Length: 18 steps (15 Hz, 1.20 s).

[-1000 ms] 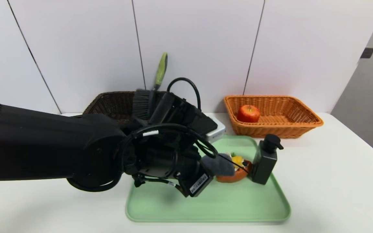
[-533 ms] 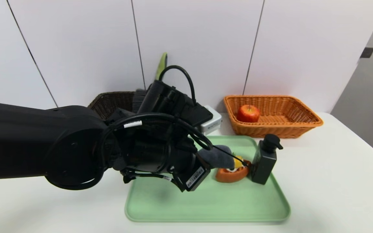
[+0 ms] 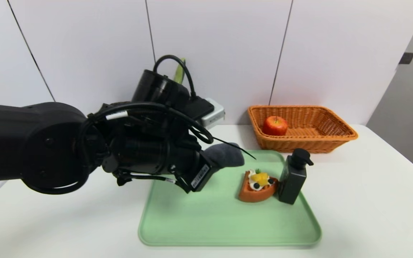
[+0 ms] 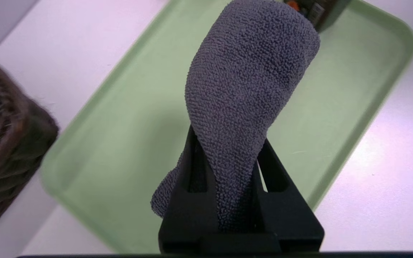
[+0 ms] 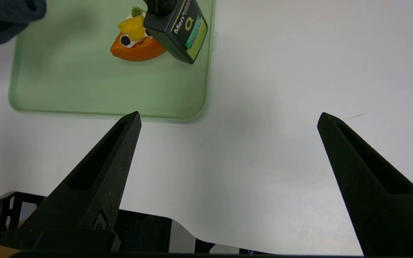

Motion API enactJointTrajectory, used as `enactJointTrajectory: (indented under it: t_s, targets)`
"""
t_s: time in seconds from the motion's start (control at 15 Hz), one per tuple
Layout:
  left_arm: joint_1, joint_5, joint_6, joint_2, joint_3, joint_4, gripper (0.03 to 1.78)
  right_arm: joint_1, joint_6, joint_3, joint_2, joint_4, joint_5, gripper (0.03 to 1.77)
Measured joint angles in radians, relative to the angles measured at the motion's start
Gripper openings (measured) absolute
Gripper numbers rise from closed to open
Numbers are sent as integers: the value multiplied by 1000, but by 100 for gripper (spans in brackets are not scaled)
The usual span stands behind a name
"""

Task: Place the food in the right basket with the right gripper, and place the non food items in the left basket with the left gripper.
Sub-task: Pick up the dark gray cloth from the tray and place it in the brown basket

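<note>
Cloth roll point(image 4: 242, 96): we're seeing it hanging in the air over the middle of the tray, one end pinched, free end sticking out toward the tart.
L gripper point(image 4: 228, 186): fingers point(image 4: 192, 172) are squeezing tight on the roll, nearly touching thru the fabric; arm is crossing the head view from the left.
Left basket point(image 4: 2, 143): dark wicker, sitting just beside the tray's corner; mostly hidden behind the arm in head view.
Brush point(image 3: 180, 73): only the green handle tip is showing above the arm.
Tart slice point(image 3: 257, 186): lying on the green tray point(image 3: 206, 222), touching the pump bottle point(image 3: 293, 179), which is standing upright.
Apple point(image 3: 275, 125): resting in the right basket point(image 3: 335, 138).
R gripper point(image 5: 228, 120): fingers are spread wide w/ nothing between them, hovering over bare bench point(image 5: 299, 71) near the tray's near-right corner.
</note>
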Motion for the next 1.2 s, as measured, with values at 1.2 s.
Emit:
enactJointTrajectory:
  t_s: [1.2]
  targets:
    - [551, -1, 14, 34, -199, 44, 27, -1, -1, 0, 0, -3, -5, 170]
